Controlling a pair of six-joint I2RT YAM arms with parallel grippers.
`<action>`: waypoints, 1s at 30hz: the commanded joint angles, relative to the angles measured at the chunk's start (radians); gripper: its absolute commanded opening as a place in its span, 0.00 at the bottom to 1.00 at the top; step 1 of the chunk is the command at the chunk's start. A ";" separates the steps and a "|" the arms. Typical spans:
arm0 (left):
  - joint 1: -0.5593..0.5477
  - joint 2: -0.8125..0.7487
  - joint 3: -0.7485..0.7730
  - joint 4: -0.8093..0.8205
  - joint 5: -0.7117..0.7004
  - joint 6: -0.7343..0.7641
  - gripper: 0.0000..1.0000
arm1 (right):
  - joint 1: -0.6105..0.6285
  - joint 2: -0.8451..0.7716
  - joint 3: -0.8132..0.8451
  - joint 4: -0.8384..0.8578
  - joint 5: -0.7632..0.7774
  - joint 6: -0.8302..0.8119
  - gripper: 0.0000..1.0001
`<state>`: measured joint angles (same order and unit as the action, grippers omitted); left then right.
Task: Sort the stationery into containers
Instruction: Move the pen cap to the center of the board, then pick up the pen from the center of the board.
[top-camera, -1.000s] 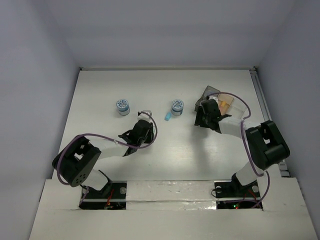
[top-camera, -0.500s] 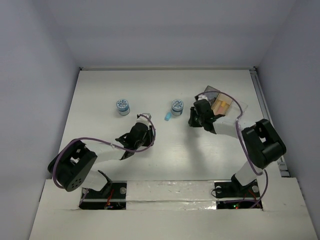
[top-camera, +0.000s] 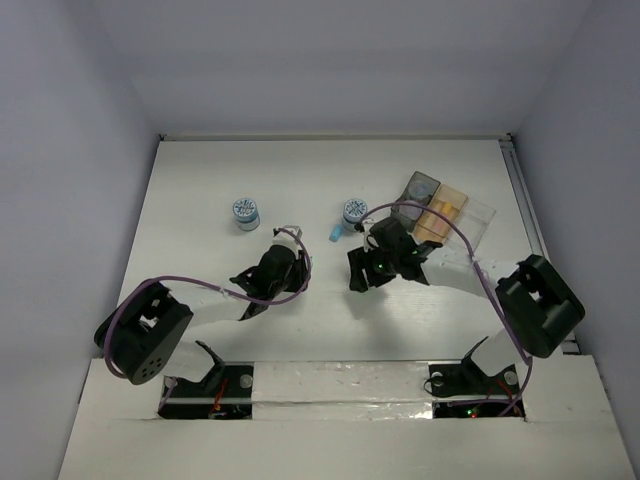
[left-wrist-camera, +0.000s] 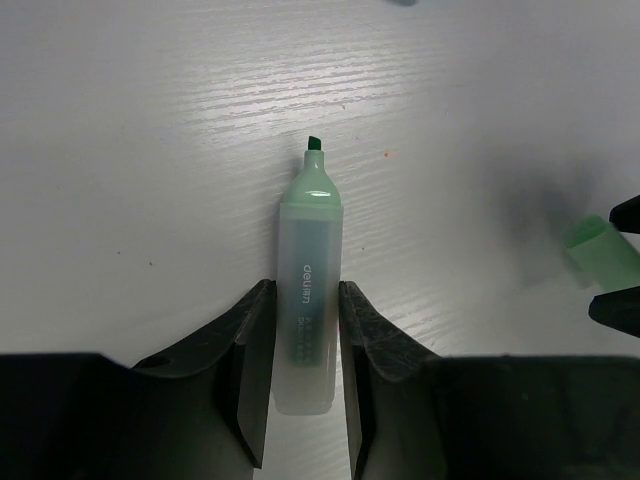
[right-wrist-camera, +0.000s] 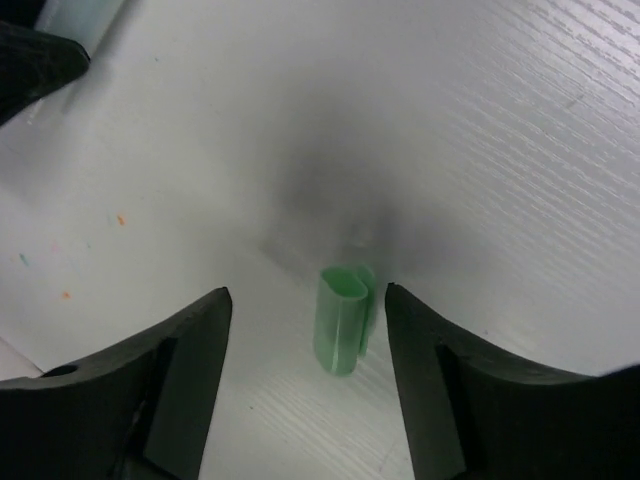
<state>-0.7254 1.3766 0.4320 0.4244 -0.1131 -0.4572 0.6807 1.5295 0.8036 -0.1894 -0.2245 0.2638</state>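
Observation:
My left gripper (top-camera: 283, 262) (left-wrist-camera: 305, 292) is shut on an uncapped green highlighter (left-wrist-camera: 307, 300), its tip pointing away, low over the table. My right gripper (top-camera: 362, 272) (right-wrist-camera: 308, 300) is open, its jaws on either side of the loose green cap (right-wrist-camera: 340, 322) lying on the table, not touching it. The cap also shows at the right of the left wrist view (left-wrist-camera: 602, 250). Two blue-and-white tape rolls (top-camera: 245, 211) (top-camera: 354, 210) stand further back, with a small blue piece (top-camera: 335, 232) by the right one. The joined bins sit at the back right: dark grey (top-camera: 421, 186), tan-orange (top-camera: 446, 209), clear (top-camera: 477, 220).
White walls enclose the table on the left, back and right. The two grippers are close together near the table's middle. The left gripper's finger (right-wrist-camera: 30, 55) shows in the top left corner of the right wrist view.
My right gripper has moved from the bins leftward and toward me, down to the green cap. The left gripper has barely moved and still holds the highlighter.

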 joint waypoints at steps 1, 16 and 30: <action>0.000 -0.034 -0.009 0.034 -0.013 -0.009 0.00 | -0.001 -0.009 0.043 -0.056 0.046 -0.014 0.70; 0.000 -0.042 -0.010 0.054 0.010 -0.008 0.00 | 0.140 -0.207 -0.139 -0.013 0.074 0.255 0.39; 0.000 -0.050 -0.013 0.057 0.016 0.000 0.00 | 0.114 -0.181 -0.227 0.037 0.278 0.410 0.83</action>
<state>-0.7254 1.3632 0.4320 0.4423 -0.1040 -0.4572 0.8158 1.3247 0.5934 -0.1814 -0.0414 0.6342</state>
